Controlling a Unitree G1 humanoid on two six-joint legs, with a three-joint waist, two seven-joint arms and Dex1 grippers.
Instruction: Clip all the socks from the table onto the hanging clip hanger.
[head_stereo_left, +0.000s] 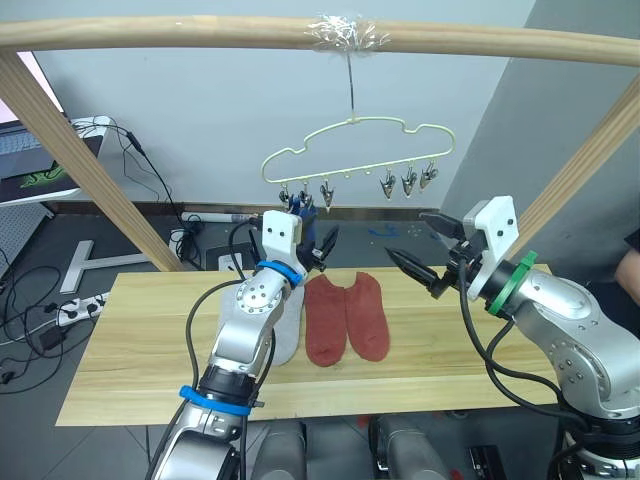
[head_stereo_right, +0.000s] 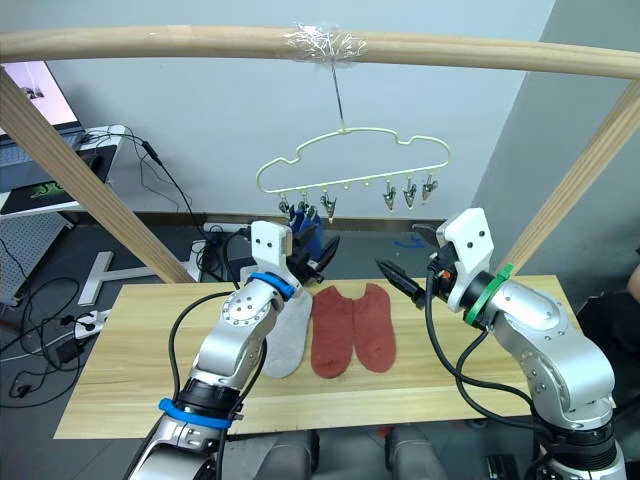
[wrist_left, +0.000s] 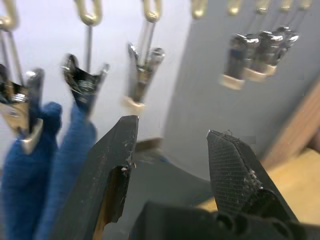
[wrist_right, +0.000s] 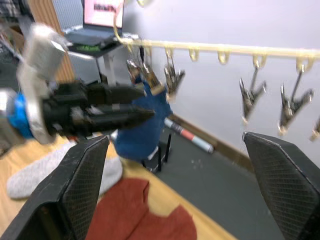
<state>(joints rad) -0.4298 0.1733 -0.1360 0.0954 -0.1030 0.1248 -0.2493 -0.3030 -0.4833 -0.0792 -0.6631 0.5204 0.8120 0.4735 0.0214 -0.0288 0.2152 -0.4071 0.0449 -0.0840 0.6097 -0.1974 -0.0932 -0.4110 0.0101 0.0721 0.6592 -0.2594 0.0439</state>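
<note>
The cream clip hanger (head_stereo_left: 355, 150) hangs by its hook from the wooden bar, with a row of metal clips below it. Two blue socks (head_stereo_left: 303, 210) hang from its two leftmost clips (wrist_left: 82, 82); the third clip (wrist_left: 142, 75) and three clips on the right (head_stereo_left: 408, 182) hold nothing. My left gripper (head_stereo_left: 322, 245) is raised right beside the blue socks, open and empty. Higher up to the right, my right gripper (head_stereo_left: 418, 247) is also open and empty. On the table (head_stereo_left: 140, 370) lie two rust red socks (head_stereo_left: 346, 318) side by side and two light grey socks (head_stereo_left: 286, 335), partly hidden behind my left arm.
A thick wooden bar (head_stereo_left: 200, 32) spans the top, with slanted wooden posts (head_stereo_left: 90, 170) at both sides. A small white desk with a laptop (head_stereo_left: 30, 165) stands at the far left. Cables and a power strip (head_stereo_left: 80, 305) lie on the floor to the left of the table.
</note>
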